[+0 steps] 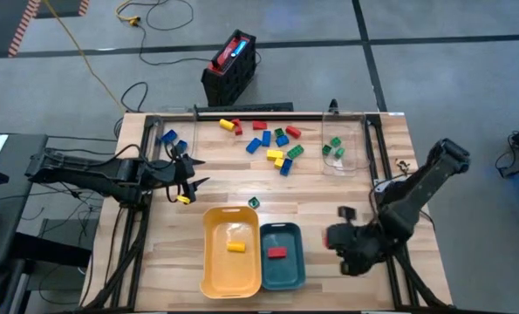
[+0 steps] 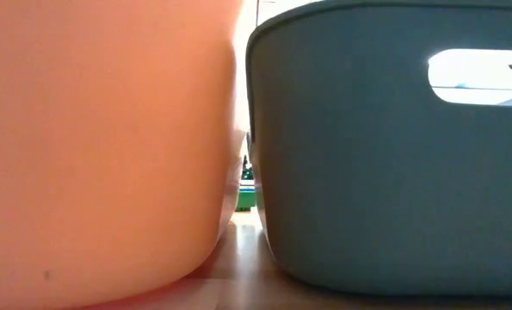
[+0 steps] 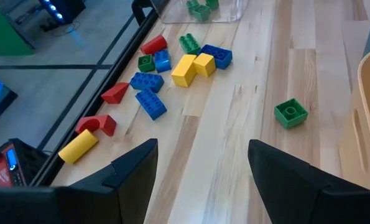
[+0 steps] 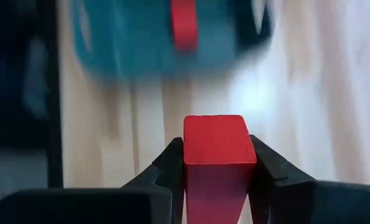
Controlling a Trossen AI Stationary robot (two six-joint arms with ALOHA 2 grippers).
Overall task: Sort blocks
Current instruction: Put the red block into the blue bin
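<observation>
A loose pile of red, yellow, blue and green blocks lies on the table's far middle, and a single green block sits nearer. The yellow tray holds a yellow block; the teal tray holds a red block. My right gripper hovers just right of the teal tray, shut on a red block. My left gripper stands open at the table's left, with nothing between its fingers. My right gripper pinches the red block by two opposite sides between its two fingers. The fingers slant down toward the table. The block's free end sticks out past the fingertips, and the block is lifted clear of the table.
One clear container at the far right holds green blocks, another at the far left holds blue ones. A yellow block lies below my left gripper. In the low view the two trays' walls fill the picture.
</observation>
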